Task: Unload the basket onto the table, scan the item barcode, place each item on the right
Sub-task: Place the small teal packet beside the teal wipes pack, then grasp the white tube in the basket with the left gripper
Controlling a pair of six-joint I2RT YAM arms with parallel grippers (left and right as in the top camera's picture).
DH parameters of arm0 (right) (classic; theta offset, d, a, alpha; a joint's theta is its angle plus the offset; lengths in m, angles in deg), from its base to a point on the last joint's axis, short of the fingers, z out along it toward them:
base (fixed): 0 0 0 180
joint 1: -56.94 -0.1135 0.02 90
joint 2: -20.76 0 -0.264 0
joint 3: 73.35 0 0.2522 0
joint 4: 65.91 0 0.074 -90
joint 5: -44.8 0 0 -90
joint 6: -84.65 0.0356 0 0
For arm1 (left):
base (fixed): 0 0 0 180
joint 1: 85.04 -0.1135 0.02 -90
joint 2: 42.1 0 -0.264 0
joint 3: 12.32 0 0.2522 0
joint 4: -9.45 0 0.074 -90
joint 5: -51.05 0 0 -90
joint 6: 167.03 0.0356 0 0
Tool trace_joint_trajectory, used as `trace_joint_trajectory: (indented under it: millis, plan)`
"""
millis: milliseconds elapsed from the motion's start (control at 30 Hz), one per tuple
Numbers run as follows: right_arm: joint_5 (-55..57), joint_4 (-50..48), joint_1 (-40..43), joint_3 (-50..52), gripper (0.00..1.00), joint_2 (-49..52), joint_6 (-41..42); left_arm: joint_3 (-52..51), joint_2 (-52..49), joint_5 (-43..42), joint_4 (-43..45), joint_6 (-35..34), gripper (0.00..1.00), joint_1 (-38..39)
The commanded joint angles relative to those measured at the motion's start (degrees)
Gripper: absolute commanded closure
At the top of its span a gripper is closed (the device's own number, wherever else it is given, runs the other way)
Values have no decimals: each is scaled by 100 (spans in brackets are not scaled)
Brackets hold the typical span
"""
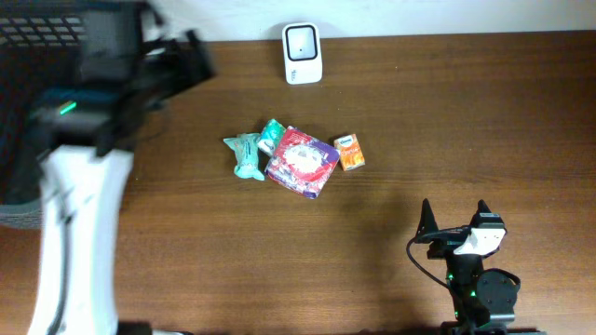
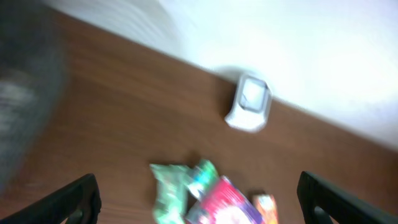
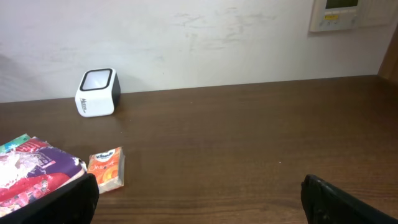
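1. A white boxy plastic barcode scanner (image 1: 302,53) stands at the far edge of the brown wooden table (image 1: 466,112).
2. Mid-table, a teal crinkled packet (image 1: 246,154) lies leftmost, with a small green-and-white packet (image 1: 272,136) just behind it.
3. A red-and-purple foil pouch (image 1: 302,163) lies right of both.
4. A small orange carton (image 1: 349,152) sits just right of the pouch.

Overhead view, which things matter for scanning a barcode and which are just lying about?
For the job: white scanner; candidate items: orange box, pink packet, teal packet, smaller teal packet.
Just there: dark mesh basket, wall panel.
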Motion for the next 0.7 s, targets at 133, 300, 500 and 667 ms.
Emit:
trace_joint_trajectory:
  millis: [133, 300, 500, 667]
  plan:
    - [48, 15, 31, 50, 1, -37, 0, 35, 627, 986, -103, 286, 1, -2173]
    - [48, 15, 31, 50, 1, -37, 0, 35, -210, 984, 428, 426, 0, -3099]
    - [48, 15, 31, 50, 1, -37, 0, 35, -1349, 938, 796, 2643, 1, -3226]
    - [48, 15, 31, 50, 1, -37, 0, 35, -1690, -1484, 485, 3058, 1, -3987]
